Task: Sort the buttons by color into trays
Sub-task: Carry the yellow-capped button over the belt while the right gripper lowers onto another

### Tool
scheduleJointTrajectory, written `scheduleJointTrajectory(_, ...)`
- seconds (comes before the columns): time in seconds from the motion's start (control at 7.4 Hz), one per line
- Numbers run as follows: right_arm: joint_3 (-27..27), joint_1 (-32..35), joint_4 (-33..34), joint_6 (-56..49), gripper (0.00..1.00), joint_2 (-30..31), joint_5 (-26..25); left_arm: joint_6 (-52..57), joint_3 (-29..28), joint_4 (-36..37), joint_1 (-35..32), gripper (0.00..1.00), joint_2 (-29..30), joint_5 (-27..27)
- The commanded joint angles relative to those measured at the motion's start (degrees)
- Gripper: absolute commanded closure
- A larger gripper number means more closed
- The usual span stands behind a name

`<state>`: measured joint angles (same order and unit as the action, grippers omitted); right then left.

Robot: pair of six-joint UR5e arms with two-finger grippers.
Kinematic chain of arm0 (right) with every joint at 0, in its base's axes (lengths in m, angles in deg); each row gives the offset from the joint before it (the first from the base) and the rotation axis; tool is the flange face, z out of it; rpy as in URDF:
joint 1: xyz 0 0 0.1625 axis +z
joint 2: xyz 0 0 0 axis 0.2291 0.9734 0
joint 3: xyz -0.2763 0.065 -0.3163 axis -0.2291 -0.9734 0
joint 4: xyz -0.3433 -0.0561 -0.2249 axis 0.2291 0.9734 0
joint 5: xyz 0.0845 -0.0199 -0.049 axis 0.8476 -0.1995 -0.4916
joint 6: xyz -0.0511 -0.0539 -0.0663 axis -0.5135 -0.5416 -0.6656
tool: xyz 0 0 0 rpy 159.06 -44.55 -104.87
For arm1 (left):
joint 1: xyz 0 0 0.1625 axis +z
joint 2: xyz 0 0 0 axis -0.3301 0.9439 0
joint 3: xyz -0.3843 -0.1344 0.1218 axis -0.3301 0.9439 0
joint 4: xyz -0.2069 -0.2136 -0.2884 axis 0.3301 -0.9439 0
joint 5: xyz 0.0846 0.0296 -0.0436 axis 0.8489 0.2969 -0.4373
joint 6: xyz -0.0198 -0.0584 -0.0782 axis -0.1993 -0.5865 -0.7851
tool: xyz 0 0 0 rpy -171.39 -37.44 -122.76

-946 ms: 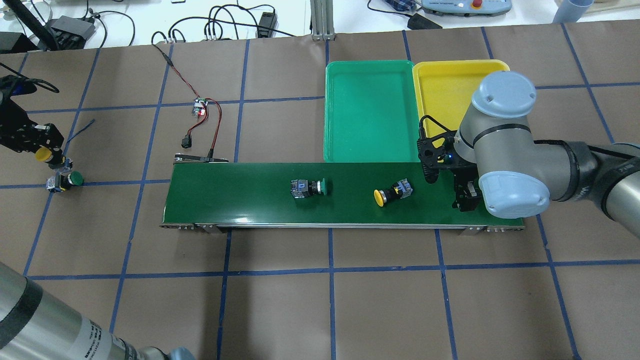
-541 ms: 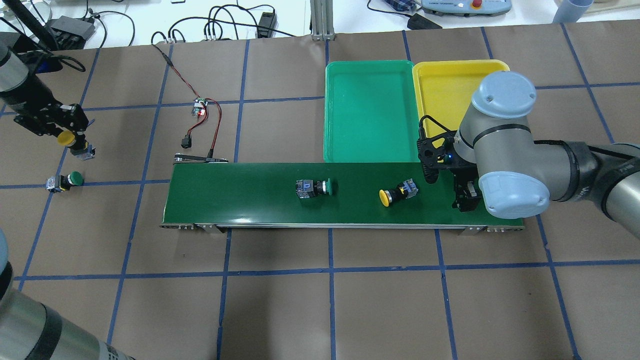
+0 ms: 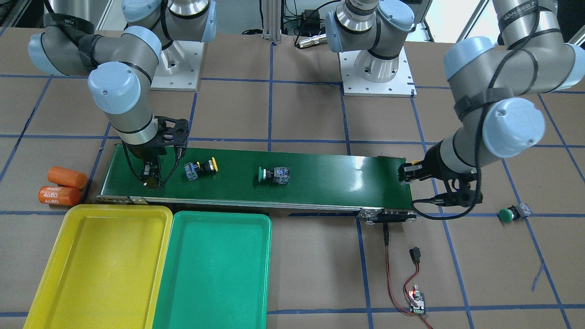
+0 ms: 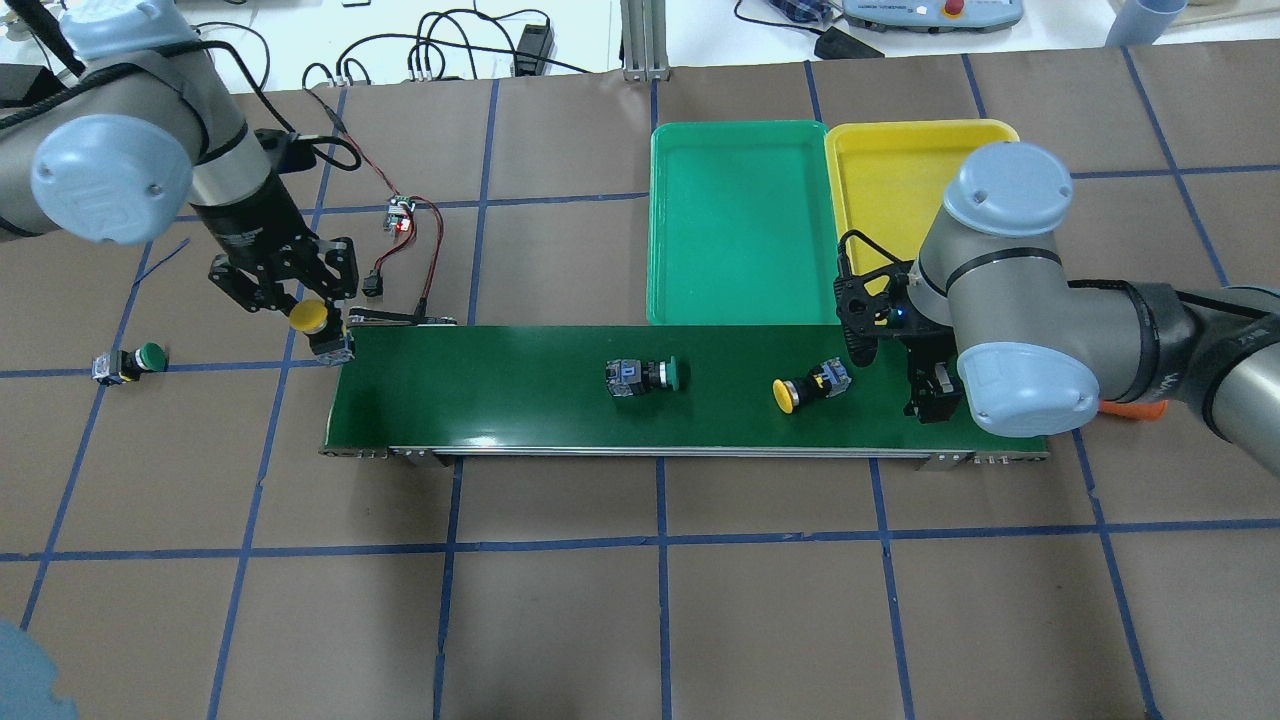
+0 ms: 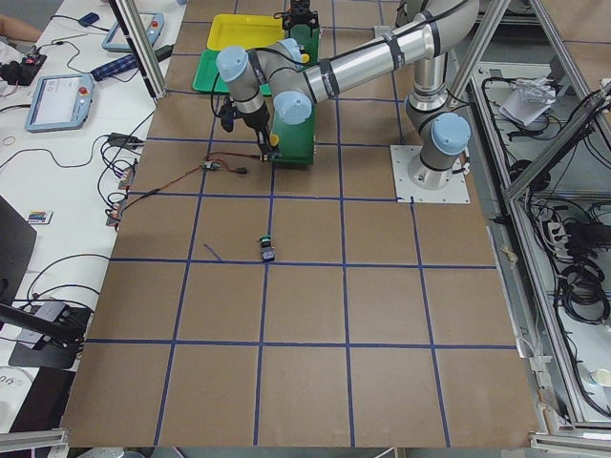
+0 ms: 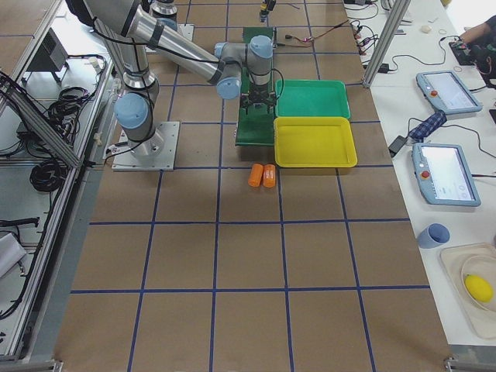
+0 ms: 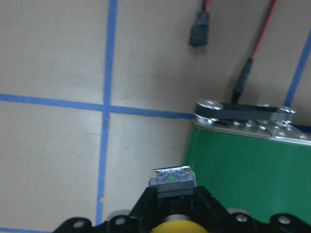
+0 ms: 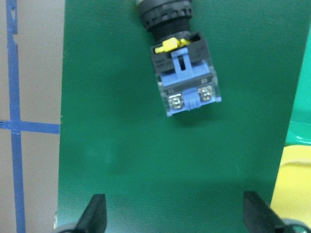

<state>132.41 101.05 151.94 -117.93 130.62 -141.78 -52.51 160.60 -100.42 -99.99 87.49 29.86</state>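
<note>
My left gripper point(image 4: 318, 330) is shut on a yellow button point(image 4: 308, 317) and holds it over the left end of the conveyor belt point(image 4: 480, 395); the left wrist view shows the button's body point(image 7: 172, 180) at the belt's edge. On the belt lie a green button point(image 4: 645, 375) and a yellow button point(image 4: 800, 388). My right gripper point(image 3: 151, 176) is open above the belt's right end, and the yellow button point(image 8: 184, 73) lies just ahead of its fingers. Another green button point(image 4: 128, 362) lies on the table at the far left. The green tray point(image 4: 740, 225) and the yellow tray point(image 4: 885, 170) are empty.
Two orange cylinders point(image 3: 64, 187) lie on the table beyond the belt's right end, beside the yellow tray point(image 3: 100, 265). A small circuit board with red and black wires point(image 4: 402, 215) lies behind the belt's left end.
My left gripper has carried the yellow button from the far left to the belt's left end. Both buttons on the belt have shifted to the right. The right arm has not moved.
</note>
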Motion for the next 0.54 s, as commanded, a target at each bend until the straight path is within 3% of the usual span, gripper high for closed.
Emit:
scheduleJointTrajectory(0.0, 0.04, 0.00, 0.00, 0.00, 0.00, 0.00, 0.00, -0.56, 2.96, 0.72, -2.69, 1.00, -1.14, -3.63)
scheduleJointTrajectory(0.41, 0.04, 0.00, 0.00, 0.00, 0.00, 0.00, 0.00, 1.37, 3.58, 7.10, -7.42, 1.00, -0.97, -2.86)
